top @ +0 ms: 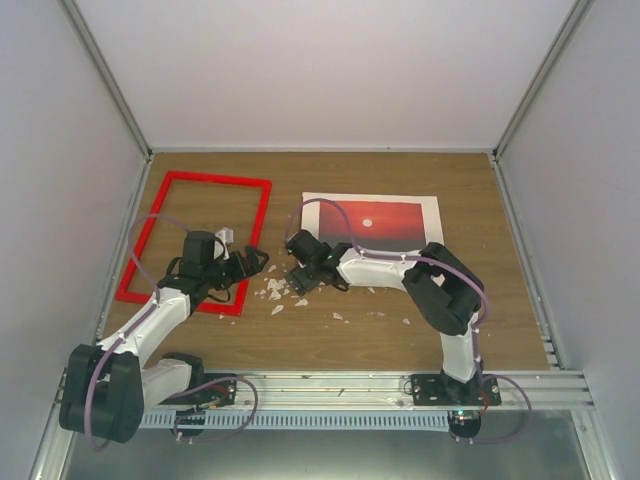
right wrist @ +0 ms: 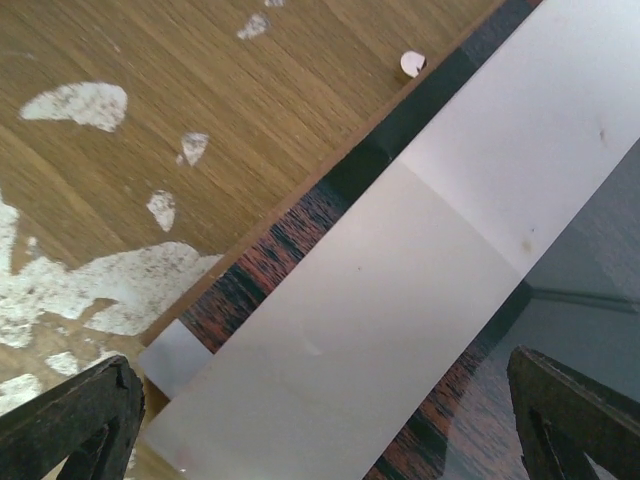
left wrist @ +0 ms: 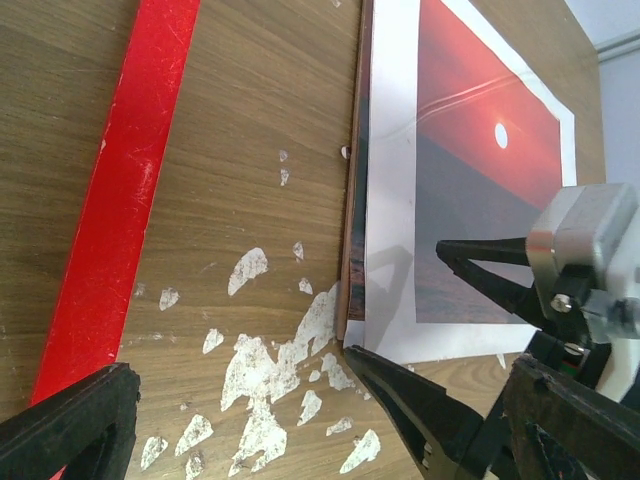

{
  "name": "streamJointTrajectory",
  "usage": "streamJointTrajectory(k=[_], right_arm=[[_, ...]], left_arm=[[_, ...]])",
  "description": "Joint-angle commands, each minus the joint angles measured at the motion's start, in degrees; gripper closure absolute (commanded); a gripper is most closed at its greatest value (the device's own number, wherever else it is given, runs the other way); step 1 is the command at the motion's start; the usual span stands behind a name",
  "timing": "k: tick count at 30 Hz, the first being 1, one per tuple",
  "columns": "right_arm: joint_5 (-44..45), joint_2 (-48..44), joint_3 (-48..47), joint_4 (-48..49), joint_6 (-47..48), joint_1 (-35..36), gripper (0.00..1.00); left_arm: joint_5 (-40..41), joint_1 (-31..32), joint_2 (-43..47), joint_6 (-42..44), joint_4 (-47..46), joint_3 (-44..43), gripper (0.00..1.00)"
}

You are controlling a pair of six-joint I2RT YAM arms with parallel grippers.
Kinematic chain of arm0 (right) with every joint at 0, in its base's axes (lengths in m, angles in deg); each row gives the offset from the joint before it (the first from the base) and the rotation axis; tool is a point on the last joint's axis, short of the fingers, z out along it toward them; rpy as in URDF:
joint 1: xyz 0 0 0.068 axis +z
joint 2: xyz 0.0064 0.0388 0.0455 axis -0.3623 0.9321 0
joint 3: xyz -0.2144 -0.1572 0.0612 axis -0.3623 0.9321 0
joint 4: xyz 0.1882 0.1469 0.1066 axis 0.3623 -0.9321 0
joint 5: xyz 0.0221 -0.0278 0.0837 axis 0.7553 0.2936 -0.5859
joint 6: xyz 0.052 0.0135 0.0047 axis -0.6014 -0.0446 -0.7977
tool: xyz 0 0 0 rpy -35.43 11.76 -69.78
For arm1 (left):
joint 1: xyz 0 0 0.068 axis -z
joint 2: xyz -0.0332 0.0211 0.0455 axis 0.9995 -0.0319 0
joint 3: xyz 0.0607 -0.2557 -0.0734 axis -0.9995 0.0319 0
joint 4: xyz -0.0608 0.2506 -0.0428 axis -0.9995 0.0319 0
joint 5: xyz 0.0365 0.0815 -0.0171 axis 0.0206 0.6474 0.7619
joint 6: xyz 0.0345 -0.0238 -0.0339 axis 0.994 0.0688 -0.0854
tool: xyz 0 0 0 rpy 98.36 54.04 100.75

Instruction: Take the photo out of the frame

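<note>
Bends L arm (top: 165,305) low toward photo's (top: 385,220) left edge, w/ left hand (top: 258,262) spread wide, empty. Folds R arm (top: 385,268) over photo's near-left corner, w/ right hand (top: 297,268) wide too, holding nothing.

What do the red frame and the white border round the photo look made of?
The frame: glossy red, finely scratched, probably plastic or painted wood. The white border: glossy, flat, faintly smudged, likely card.
</note>
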Motion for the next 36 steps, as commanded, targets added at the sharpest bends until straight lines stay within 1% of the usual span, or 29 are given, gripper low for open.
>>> streamJointTrajectory(k=[1,7,16,28,36], right_arm=[[3.33,1.82,-1.76,-2.38,-0.37,0.77,0.0],[5.99,1.85,-1.77,-4.69,-0.76,0.78,0.0],[7.89,-0.96,-0.44,-7.55,-1.49,0.79,0.01],[10.27,-4.37,3.06,-8.84,-2.33,0.36,0.0],[11.07,-7.02,5.69,-9.18,-2.67,-1.46,0.0]], left_arm=[[0.24,0.49,-0.13,0.33,-3.57,0.98,0.01],[0.33,0.8,-0.58,0.2,-3.74,0.94,0.01],[0.39,1.44,-1.08,0.21,-3.74,0.52,0.01],[0.34,2.33,-1.55,0.12,-3.92,0.06,0.01],[0.16,3.04,-2.38,0.1,-4.03,-0.38,0.01]])
